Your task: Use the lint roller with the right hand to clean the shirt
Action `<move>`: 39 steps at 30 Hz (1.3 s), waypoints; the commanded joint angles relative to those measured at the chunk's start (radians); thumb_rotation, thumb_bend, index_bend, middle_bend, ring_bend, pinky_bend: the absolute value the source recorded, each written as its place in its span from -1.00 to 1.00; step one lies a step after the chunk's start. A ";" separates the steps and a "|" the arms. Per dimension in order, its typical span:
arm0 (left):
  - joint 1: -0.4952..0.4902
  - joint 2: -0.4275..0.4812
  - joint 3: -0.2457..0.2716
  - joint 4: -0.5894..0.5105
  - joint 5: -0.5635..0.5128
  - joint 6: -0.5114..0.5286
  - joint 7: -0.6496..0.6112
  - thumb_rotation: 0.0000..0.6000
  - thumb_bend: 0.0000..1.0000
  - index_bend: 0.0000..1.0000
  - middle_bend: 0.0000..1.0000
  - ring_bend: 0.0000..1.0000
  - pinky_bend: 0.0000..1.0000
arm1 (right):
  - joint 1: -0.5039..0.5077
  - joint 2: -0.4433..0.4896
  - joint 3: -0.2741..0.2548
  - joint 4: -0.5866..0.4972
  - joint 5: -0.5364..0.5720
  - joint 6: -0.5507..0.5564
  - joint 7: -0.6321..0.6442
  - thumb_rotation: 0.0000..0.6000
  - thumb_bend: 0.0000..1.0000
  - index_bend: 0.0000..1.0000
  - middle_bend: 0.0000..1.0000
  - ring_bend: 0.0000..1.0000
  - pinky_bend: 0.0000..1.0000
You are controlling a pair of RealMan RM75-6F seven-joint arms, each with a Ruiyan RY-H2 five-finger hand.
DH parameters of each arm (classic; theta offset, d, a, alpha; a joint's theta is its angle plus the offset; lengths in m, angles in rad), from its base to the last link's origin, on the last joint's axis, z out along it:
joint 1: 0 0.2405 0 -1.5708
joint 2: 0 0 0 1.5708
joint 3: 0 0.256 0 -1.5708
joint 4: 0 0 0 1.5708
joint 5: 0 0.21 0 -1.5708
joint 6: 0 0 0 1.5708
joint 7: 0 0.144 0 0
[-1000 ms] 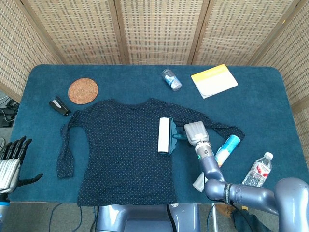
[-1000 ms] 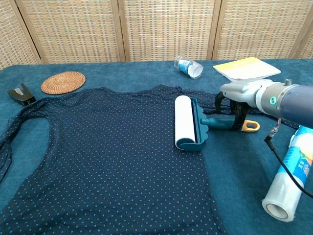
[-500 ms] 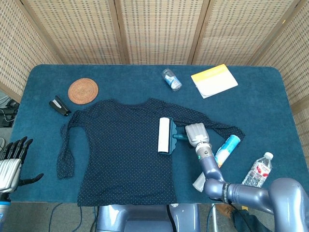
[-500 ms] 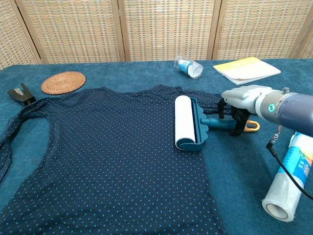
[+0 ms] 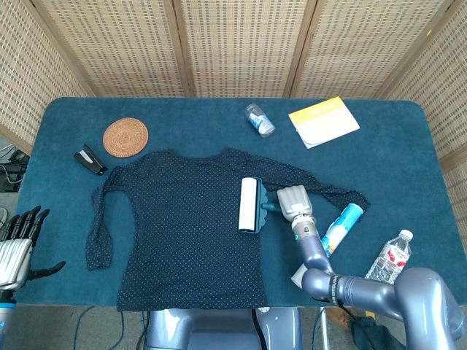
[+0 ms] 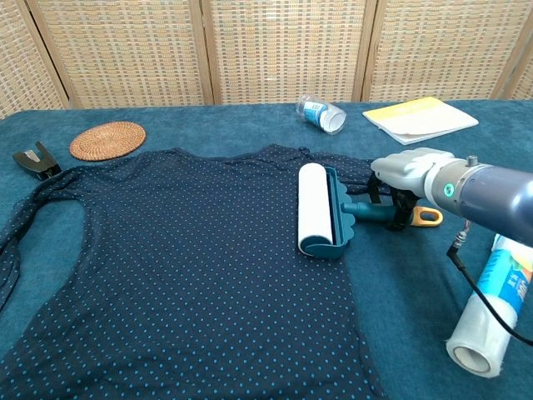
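A dark blue dotted shirt (image 5: 182, 233) (image 6: 183, 275) lies flat on the blue table. The lint roller (image 5: 249, 204) (image 6: 315, 208), a white roll in a teal frame, rests on the shirt's right side with its handle pointing right. My right hand (image 5: 294, 202) (image 6: 405, 177) sits over that handle, dark fingers curled down on both sides of it, and the orange end loop (image 6: 429, 217) sticks out beyond the hand. My left hand (image 5: 18, 240) hangs off the table's left edge with its fingers apart and nothing in it.
A woven coaster (image 5: 125, 136) and a black clip (image 5: 90, 159) lie at the left rear. A small bottle (image 5: 259, 119) and a yellow booklet (image 5: 323, 121) lie behind the shirt. A wrapped roll (image 6: 491, 308) and a water bottle (image 5: 390, 257) lie at the right front.
My right hand has shifted slightly left along the handle and its fingers have drawn in around it. The roller and the left hand have not moved.
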 commanded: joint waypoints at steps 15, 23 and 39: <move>-0.007 0.008 0.002 0.001 -0.003 -0.015 -0.025 1.00 -1.00 -1.00 -1.00 -1.00 -1.00 | 0.103 0.087 0.015 -0.107 -0.072 0.094 -0.203 1.00 0.70 0.37 1.00 1.00 1.00; -0.018 0.001 0.000 0.018 -0.027 -0.047 -0.029 1.00 -1.00 -1.00 -1.00 -1.00 -1.00 | 0.222 0.074 -0.008 0.007 -0.018 0.044 -0.425 1.00 0.59 0.38 1.00 1.00 1.00; -0.042 -0.007 -0.012 0.048 -0.075 -0.100 -0.048 1.00 -1.00 -1.00 -1.00 -1.00 -1.00 | 0.343 -0.038 -0.097 0.165 -0.027 -0.024 -0.645 1.00 0.44 0.40 1.00 1.00 1.00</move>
